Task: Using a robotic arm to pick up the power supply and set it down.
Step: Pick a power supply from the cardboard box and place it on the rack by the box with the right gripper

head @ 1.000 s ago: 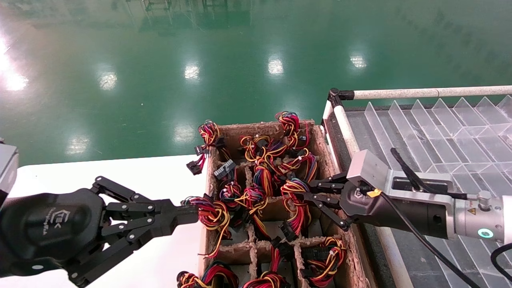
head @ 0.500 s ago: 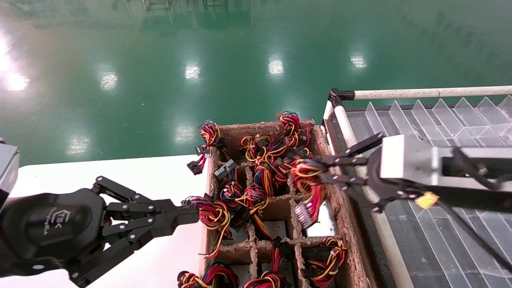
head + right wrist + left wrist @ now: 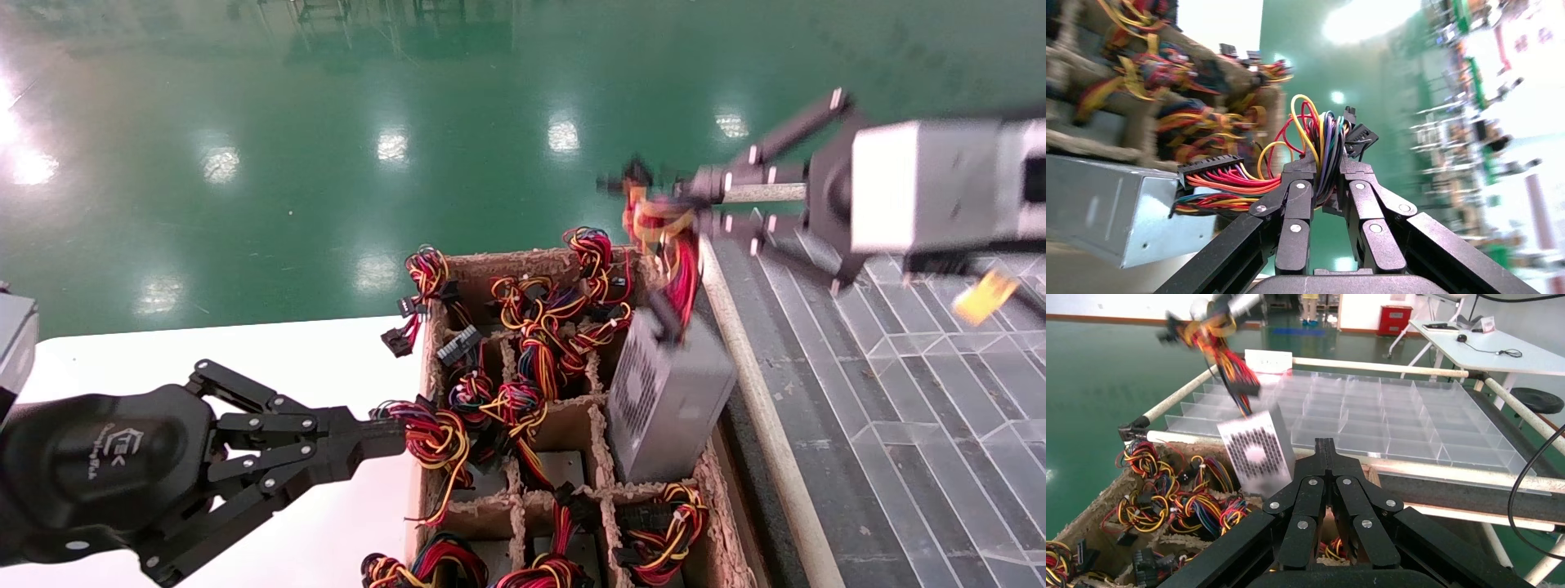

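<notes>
Here the small grey metal power supply box with its vented face [image 3: 666, 392] is seen hanging by its red-yellow-orange wire bundle [image 3: 666, 237], tilted, its lower end barely out of a cell at the right edge of the brown cardboard cell crate [image 3: 539, 265]. The bundle is clamped in the black linkage-finger right gripper [image 3: 654, 196] above the crate's far right corner. Since only wires are held, the lift should be kept slow and steady until the cell wall is cleared. The black left gripper [image 3: 392, 437], pressed closed and holding nothing, is parked beside the crate's left wall over the white table [image 3: 310, 359].
</notes>
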Available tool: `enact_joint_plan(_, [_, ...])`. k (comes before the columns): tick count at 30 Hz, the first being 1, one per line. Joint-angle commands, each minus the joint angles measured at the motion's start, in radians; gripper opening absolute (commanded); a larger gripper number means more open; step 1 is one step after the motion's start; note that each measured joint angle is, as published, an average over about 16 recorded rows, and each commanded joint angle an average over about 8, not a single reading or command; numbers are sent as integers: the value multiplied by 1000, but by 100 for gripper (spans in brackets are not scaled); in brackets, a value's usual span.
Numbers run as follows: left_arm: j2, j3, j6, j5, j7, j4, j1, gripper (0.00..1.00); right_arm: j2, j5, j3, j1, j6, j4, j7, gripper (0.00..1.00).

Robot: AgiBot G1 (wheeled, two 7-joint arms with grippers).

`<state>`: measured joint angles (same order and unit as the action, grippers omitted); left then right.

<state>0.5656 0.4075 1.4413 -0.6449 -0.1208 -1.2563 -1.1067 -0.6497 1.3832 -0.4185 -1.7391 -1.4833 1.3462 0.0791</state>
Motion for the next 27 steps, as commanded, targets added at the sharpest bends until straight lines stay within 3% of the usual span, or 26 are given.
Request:
enact_joint_plan(1, [0, 0, 0, 0, 0, 0, 0, 0, -9, 10, 1, -46, -12, 1, 18, 0])
enact_joint_plan(8, [0, 0, 0, 0, 0, 0, 0, 0, -26, 107, -9, -164, 10, -7, 55, 0])
enact_joint_plan(15, [0, 0, 0, 0, 0, 0, 0, 0, -57, 235, -30, -209, 85, -69, 109, 0])
enact_joint_plan(27, [0, 0, 0, 0, 0, 0, 0, 0, -174, 379, -90, -268, 190, -421, 329, 0])
